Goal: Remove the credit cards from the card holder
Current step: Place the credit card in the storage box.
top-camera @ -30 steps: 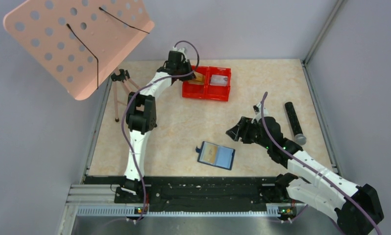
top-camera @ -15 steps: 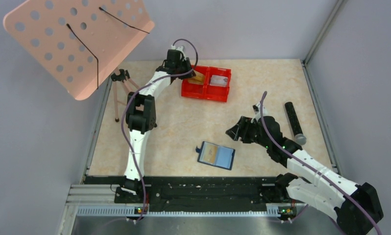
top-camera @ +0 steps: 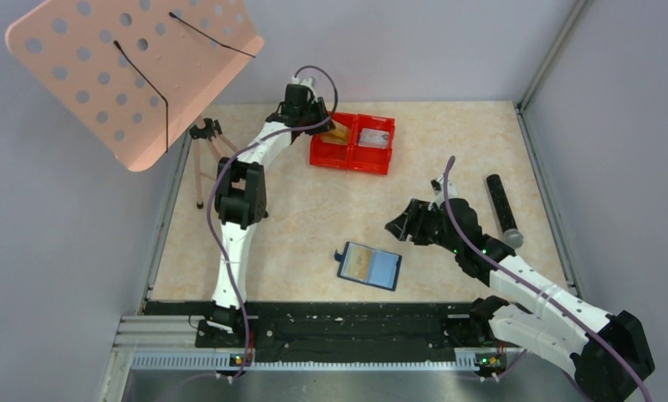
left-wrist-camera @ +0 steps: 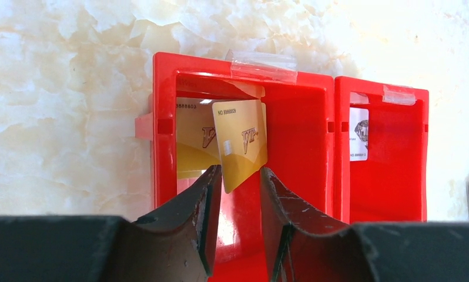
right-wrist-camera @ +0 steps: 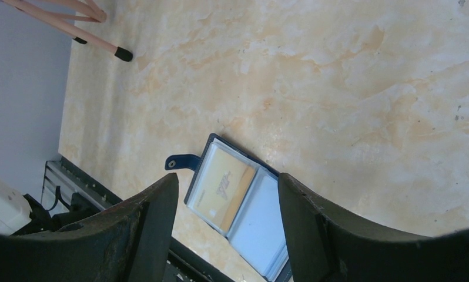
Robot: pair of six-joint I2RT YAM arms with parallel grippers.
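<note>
The card holder (top-camera: 369,265) lies open near the table's front edge, closure tab to the left. In the right wrist view one gold credit card (right-wrist-camera: 223,185) sits in the left pocket of the card holder (right-wrist-camera: 261,226). My right gripper (top-camera: 400,226) hovers open and empty above and to the right of it, jaws (right-wrist-camera: 227,176) wide apart. My left gripper (top-camera: 318,115) is at the red tray (top-camera: 385,163). Its jaws (left-wrist-camera: 239,176) are slightly apart around the lower corner of a gold card (left-wrist-camera: 241,144), which leans in the left compartment over another gold card (left-wrist-camera: 191,138). A silver card (left-wrist-camera: 358,134) lies in the right compartment.
A black cylinder with a grey end (top-camera: 502,209) lies at the right of the table. A small tripod (top-camera: 203,155) stands at the left edge beneath a pink perforated board (top-camera: 130,67). Grey walls enclose the table.
My left gripper has drawn back slightly from the red tray, with the gold card staying in the left compartment. The right arm and the card holder have not moved.
</note>
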